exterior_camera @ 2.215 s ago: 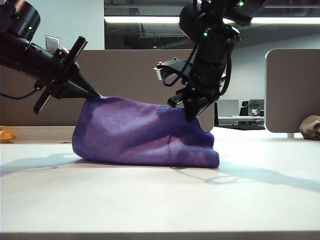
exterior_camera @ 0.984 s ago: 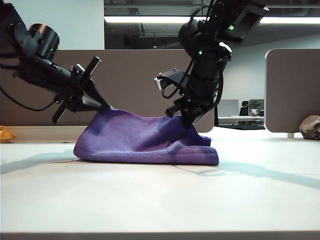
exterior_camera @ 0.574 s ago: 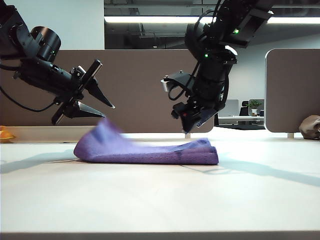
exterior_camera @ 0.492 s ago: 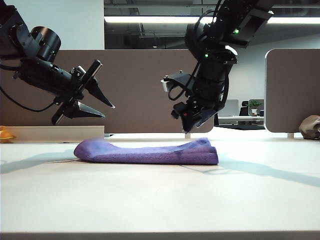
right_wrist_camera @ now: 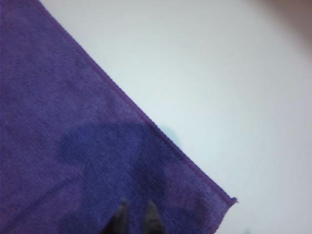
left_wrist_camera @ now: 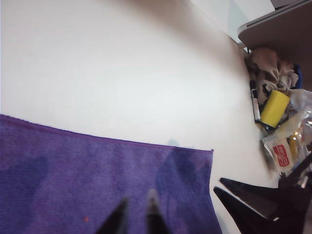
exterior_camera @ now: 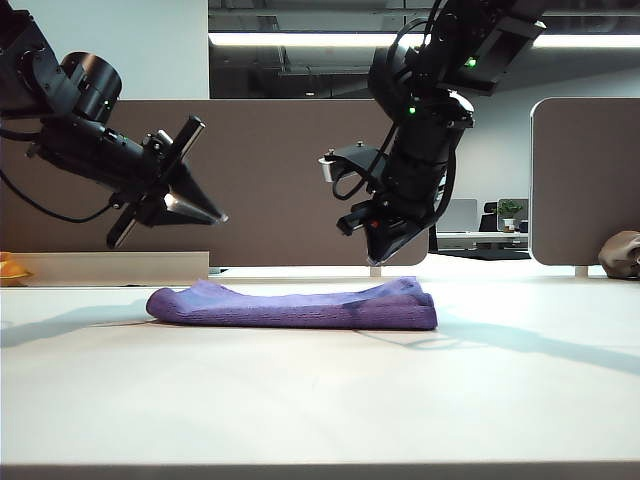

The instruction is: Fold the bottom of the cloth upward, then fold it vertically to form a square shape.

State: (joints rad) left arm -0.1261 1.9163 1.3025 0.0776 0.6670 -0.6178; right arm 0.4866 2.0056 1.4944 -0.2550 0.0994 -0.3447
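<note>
A: In the left of the exterior view, how is the left gripper [exterior_camera: 218, 216]?
B: It hangs above the soft purple fuzzy cloth [exterior_camera: 300, 304], jaws nearly together, holding nothing.
A: And the right gripper [exterior_camera: 378, 258], at centre-right?
B: Also narrow, empty, just above the cloth, which lies folded flat on the white table [exterior_camera: 320, 400].

White tabletop [exterior_camera: 320, 400] in front. Behind it a brown partition [exterior_camera: 260, 180], grey-brown divider panel [exterior_camera: 585, 180] at right. Ceiling strip lights [exterior_camera: 280, 39] on, bright. Far bkgd: office desk w/ monitor [exterior_camera: 455, 214] & small plant [exterior_camera: 509, 210].
</note>
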